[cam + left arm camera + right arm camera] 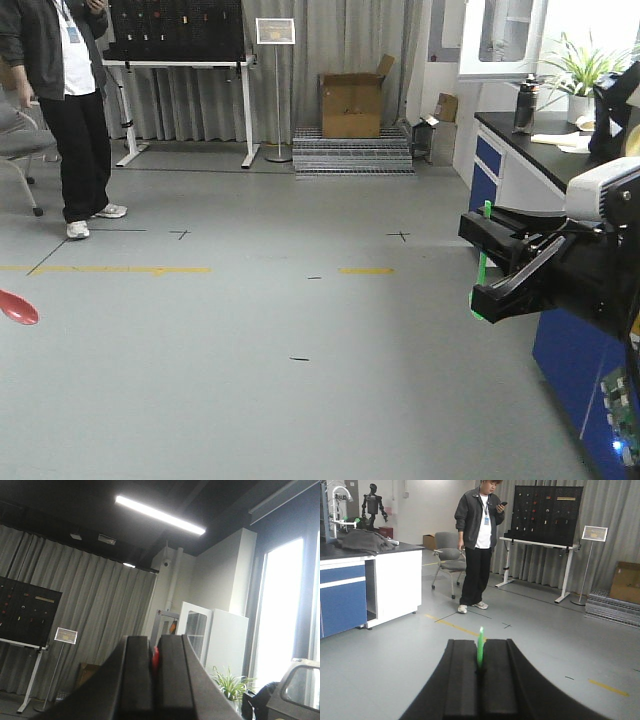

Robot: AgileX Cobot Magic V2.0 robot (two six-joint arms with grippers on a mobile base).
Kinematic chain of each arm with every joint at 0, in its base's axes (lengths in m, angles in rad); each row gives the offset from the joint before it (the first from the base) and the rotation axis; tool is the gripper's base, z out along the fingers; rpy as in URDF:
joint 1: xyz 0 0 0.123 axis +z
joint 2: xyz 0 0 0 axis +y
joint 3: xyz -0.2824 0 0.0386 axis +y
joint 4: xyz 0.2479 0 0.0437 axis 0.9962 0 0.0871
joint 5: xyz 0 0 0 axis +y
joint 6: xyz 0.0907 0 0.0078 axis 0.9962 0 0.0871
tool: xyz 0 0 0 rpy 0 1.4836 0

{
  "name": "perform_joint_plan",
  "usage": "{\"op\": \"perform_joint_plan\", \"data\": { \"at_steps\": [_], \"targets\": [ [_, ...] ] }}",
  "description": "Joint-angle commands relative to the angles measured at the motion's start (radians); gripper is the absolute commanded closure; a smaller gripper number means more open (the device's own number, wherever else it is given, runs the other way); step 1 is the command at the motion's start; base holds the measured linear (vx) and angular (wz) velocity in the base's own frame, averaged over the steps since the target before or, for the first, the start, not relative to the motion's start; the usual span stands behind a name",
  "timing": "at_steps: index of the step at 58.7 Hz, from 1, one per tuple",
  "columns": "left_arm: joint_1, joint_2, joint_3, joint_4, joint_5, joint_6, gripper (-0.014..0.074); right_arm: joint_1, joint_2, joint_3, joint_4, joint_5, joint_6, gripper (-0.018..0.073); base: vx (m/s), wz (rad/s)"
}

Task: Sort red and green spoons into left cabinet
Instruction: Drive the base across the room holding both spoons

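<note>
Progress, as we are judging it, is sitting at the carrying stage: both spoons are up off any surface and neither is lying on a shelf yet. We are facing a wide grey floor [300, 330], with a man [65, 100] standing at its far left and a blue-fronted counter [488, 158] running along the right. No grey shelving is showing in any view, so we are taking it that the base is needing to turn or drive toward the cabinet before either spoon can go in. Both placements are waiting to be done.

Our right gripper [482, 262] is reaching out from the right edge of the front view, its jaws pressing together on the green spoon [480, 642], whose thin handle is poking up between the fingers. Our left gripper [155, 647] is pointing up toward the ceiling, its jaws likewise clamping on the red spoon [18, 308]; only a sliver of red is peeking out of the slot there.

What we are missing: the left arm is falling outside the front view, where just the red bowl is entering at the left edge. We are unable to tell where the green spoon's bowl is lying. How deep either handle is sitting in its grip is also escaping us.
</note>
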Motion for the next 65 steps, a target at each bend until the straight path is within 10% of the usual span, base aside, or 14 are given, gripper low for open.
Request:
{"op": "perform_joint_plan", "data": {
  "at_steps": [1,65],
  "targets": [
    [-0.002,-0.018,-0.023,-0.016,-0.067,-0.006,0.0587,-0.002,-0.032,-0.030,0.029,-0.044,-0.002,0.0568,0.46,0.13],
    [-0.002,-0.018,-0.023,-0.016,-0.067,-0.006,0.0587,-0.002,-0.032,-0.030,0.029,-0.044,-0.002,0.0568,0.51,0.09]
  ]
}}
